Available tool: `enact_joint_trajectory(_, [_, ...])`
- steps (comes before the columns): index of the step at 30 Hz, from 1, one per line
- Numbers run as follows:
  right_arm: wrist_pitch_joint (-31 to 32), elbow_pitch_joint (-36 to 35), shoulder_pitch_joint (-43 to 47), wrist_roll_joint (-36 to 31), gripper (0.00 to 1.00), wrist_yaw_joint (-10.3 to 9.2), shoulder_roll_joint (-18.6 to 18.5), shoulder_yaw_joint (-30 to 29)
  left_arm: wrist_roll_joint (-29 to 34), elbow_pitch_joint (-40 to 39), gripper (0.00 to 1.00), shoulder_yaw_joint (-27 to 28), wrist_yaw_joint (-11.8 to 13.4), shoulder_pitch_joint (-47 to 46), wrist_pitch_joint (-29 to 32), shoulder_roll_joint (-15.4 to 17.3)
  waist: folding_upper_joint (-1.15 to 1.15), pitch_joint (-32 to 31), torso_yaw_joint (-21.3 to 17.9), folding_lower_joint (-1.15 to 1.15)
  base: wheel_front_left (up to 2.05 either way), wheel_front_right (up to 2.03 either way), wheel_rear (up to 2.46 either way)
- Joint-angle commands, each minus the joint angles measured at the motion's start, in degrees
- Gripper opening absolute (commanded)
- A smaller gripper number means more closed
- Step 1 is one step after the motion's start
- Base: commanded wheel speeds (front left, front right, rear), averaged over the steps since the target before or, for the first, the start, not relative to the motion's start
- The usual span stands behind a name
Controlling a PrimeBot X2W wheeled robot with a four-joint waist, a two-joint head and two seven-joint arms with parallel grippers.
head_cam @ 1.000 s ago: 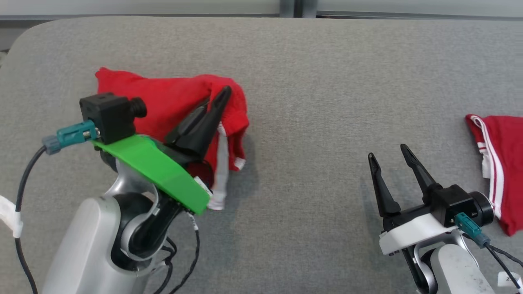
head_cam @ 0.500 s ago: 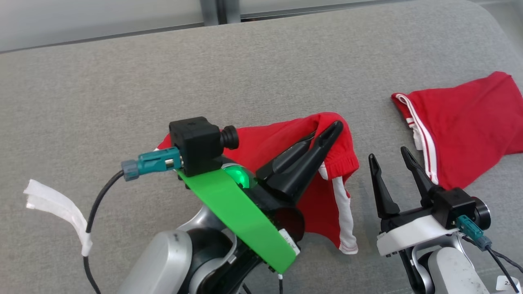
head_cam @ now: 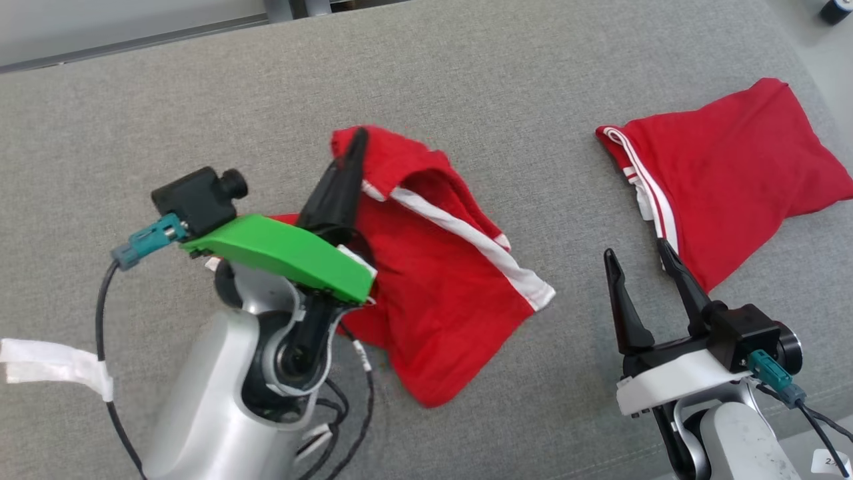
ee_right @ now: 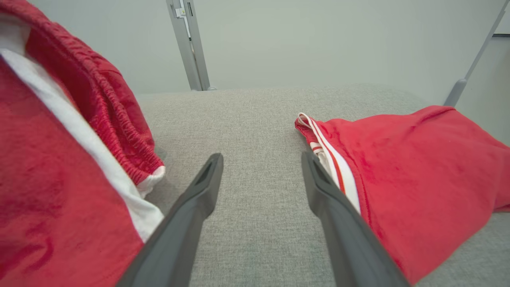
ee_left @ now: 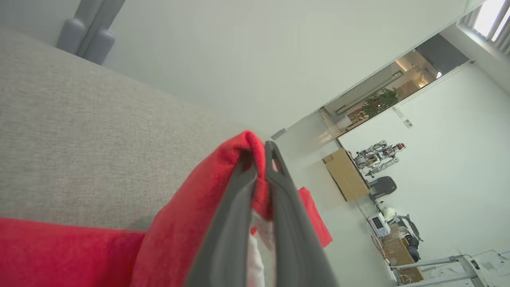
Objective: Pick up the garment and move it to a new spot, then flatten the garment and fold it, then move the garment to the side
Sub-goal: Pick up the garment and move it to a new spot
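The garment (head_cam: 440, 293) is a pair of red shorts with a white side stripe, hanging crumpled over the grey table. My left gripper (head_cam: 356, 143) is shut on its upper edge and holds that part up. In the left wrist view the gripper (ee_left: 261, 149) pinches the red cloth (ee_left: 191, 215) between closed fingers. My right gripper (head_cam: 634, 249) stands open and holds nothing at the lower right. From the right wrist, that gripper (ee_right: 261, 156) has the held garment (ee_right: 59, 159) to its left.
A second red garment (head_cam: 726, 173) with white stripes lies folded at the right, close to my right gripper's far finger; it is also in the right wrist view (ee_right: 418, 175). The grey padded table (head_cam: 200, 100) ends at the far right. A taped cable (head_cam: 53, 363) trails from my left arm.
The head camera has turned. My left gripper has carried the garment to the right, closer to the folded one, and lowered it so that the cloth hangs open. The right gripper stays open.
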Motion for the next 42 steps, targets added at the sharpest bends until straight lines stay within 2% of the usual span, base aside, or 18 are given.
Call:
enact_joint_trajectory(1, [-0.2, 0.0, -0.2, 0.0, 1.00, -0.08, 0.0, -0.1, -0.7, 1.7, 0.00, 1.2, 0.0, 0.6, -0.6, 1.1, 0.00, 0.2, 0.4, 0.00, 0.00, 0.00, 0.00])
enact_joint_trajectory(7, [-0.2, 0.4, -0.5, -1.0, 1.00, -0.08, 0.0, -0.4, -3.3, 11.9, 0.00, 6.0, -0.3, 3.6, -2.7, 2.6, 0.00, 0.3, 2.5, 0.00, 0.00, 0.00, 0.00])
enact_joint_trajectory(13, [-0.2, 0.7, -1.1, -1.6, 1.00, -0.08, 0.0, -0.2, -5.6, 19.9, 0.01, 7.1, -2.1, 4.9, -4.4, 1.7, 0.00, 0.6, 4.3, 0.00, 0.00, 0.00, 0.00])
enact_joint_trajectory(14, [-0.2, 0.7, -1.1, -1.8, 1.00, -0.08, 0.0, -0.2, -6.1, 20.6, 0.16, 7.1, -2.5, 5.0, -4.6, 1.5, 0.00, 0.6, 4.5, 0.00, 0.00, 0.00, 0.00])
enact_joint_trajectory(17, [-0.2, 0.8, -1.1, -1.8, 1.00, -0.08, 0.0, -0.4, -6.9, 21.6, 1.00, 6.6, -3.1, 5.1, -5.1, 1.0, 0.00, 0.5, 4.9, 0.00, 0.00, 0.00, 0.00])
enact_joint_trajectory(20, [-0.2, 1.1, -0.9, -2.0, 1.00, -0.08, 0.0, -0.3, -4.7, 21.0, 1.00, 5.3, -4.0, 5.5, -6.6, 1.6, 0.00, 0.0, 5.0, 0.00, 0.00, 0.00, 0.00])
enact_joint_trajectory(24, [-0.2, 1.3, 0.3, -2.0, 1.00, -0.08, 0.0, -0.3, 1.9, 16.9, 1.00, 2.6, -4.3, 7.4, -9.4, 5.9, 0.00, -1.5, 4.7, 0.00, 0.00, 0.00, 0.00])
enact_joint_trajectory(30, [-0.2, 1.1, 1.9, -1.8, 1.00, -0.08, 0.0, -0.8, 16.9, 6.7, 1.00, -4.6, -3.1, 10.7, -9.8, 16.5, 0.00, -3.0, 4.3, 0.00, 0.00, 0.00, 0.00])
enact_joint_trajectory(33, [-0.2, 0.8, 2.2, -1.3, 1.00, -0.08, 0.0, -0.9, 22.8, 3.6, 1.00, -7.6, -2.3, 10.8, -8.6, 20.1, 0.00, -2.9, 4.1, 0.00, 0.00, 0.00, 0.00])
enact_joint_trajectory(35, [-0.2, 0.6, 2.1, -1.0, 1.00, -0.08, 0.0, -0.8, 26.5, 3.3, 1.00, -9.5, -2.2, 10.0, -7.4, 22.4, 0.00, -2.7, 4.0, 0.00, 0.00, 0.00, 0.00])
enact_joint_trajectory(36, [-0.2, 0.6, 2.1, -1.0, 1.00, -0.08, 0.0, -0.8, 26.5, 3.3, 1.00, -9.5, -2.2, 10.0, -7.4, 22.4, 0.00, -2.7, 4.0, 0.00, 0.00, 0.00, 0.00])
enact_joint_trajectory(39, [-0.2, 0.3, 1.7, -0.9, 1.00, -0.08, 0.0, -0.6, 32.3, 4.8, 1.00, -12.7, -2.7, 7.3, -5.7, 24.9, 0.00, -2.0, 3.6, 0.00, 0.00, 0.00, 0.00])
enact_joint_trajectory(42, [-0.2, 0.2, 1.2, -0.6, 1.00, -0.08, 0.0, -0.4, 36.7, 7.5, 1.00, -15.3, -3.1, 4.9, -4.0, 26.0, 0.00, -1.5, 3.1, 0.00, 0.00, 0.00, 0.00])
